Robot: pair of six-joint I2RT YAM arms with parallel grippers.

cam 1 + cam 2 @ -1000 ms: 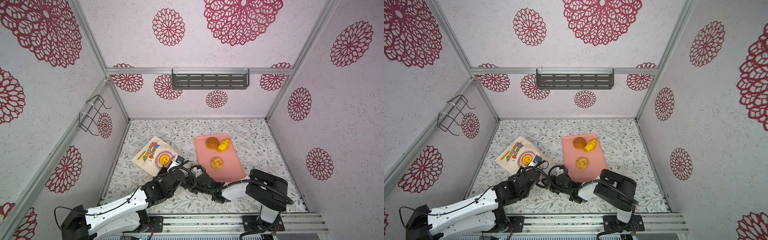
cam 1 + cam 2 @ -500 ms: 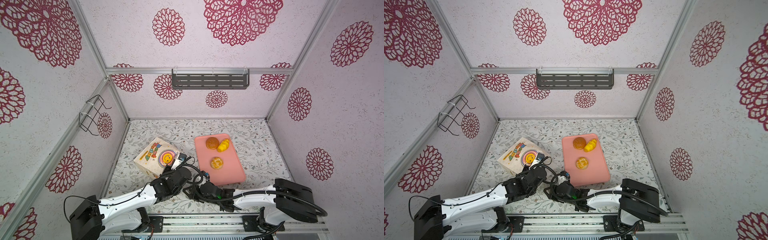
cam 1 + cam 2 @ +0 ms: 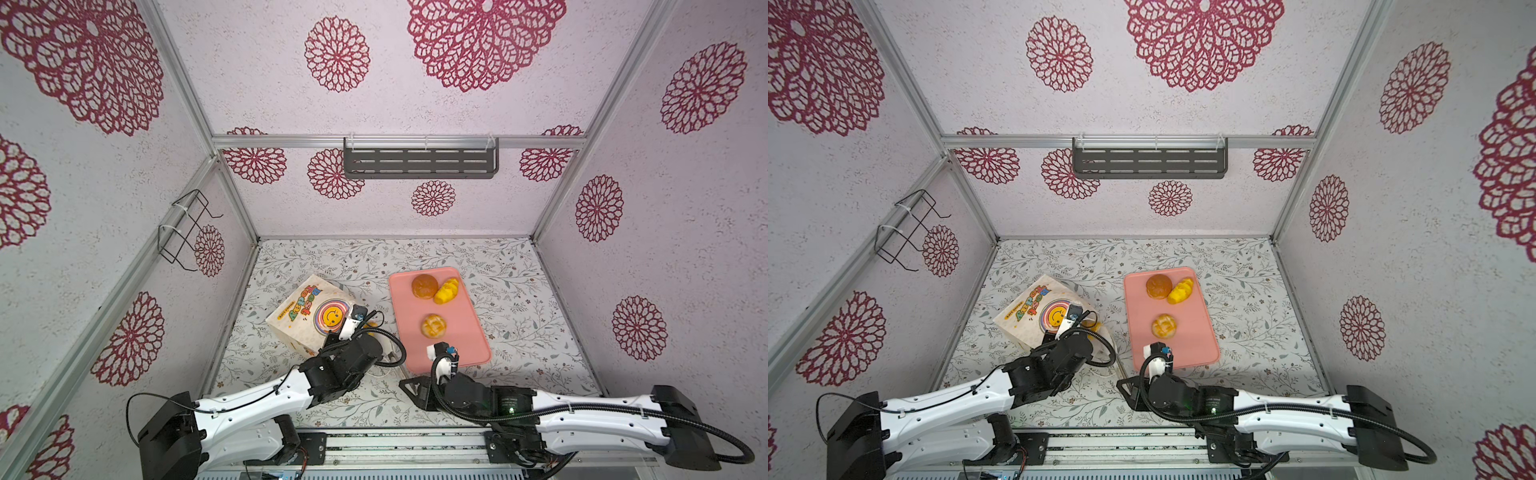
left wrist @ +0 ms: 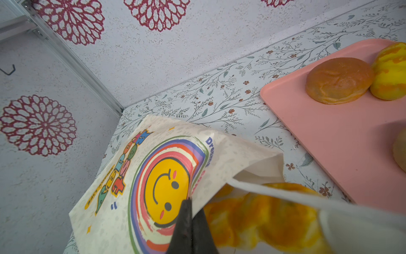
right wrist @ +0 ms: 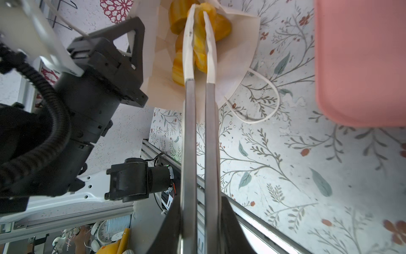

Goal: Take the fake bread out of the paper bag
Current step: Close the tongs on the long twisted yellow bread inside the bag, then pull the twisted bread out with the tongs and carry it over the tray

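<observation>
The paper bag (image 3: 307,311) (image 3: 1034,309) lies on its side at the left, smiley print up, mouth toward the pink tray. My left gripper (image 4: 189,201) is shut on the upper rim of the bag (image 4: 131,176), holding the mouth up. Yellow-orange fake bread (image 4: 263,215) fills the mouth. My right gripper (image 5: 199,19) reaches in with long metal tongs; their white tips (image 5: 189,33) are shut on a yellow twisted piece (image 5: 198,44). A brown bun (image 3: 424,286), a yellow roll (image 3: 446,291) and a scored bun (image 3: 434,325) lie on the tray.
The pink tray (image 3: 457,336) lies right of the bag, its near corner close to my right wrist. A white cord handle (image 5: 273,96) loops on the table by the bag's mouth. A wire rack (image 3: 183,232) hangs on the left wall, a grey shelf (image 3: 419,160) on the back wall.
My right arm has swung from folded up to stretched low along the front, its wrist shifting a little right. The left gripper has kept its hold on the bag's rim.
</observation>
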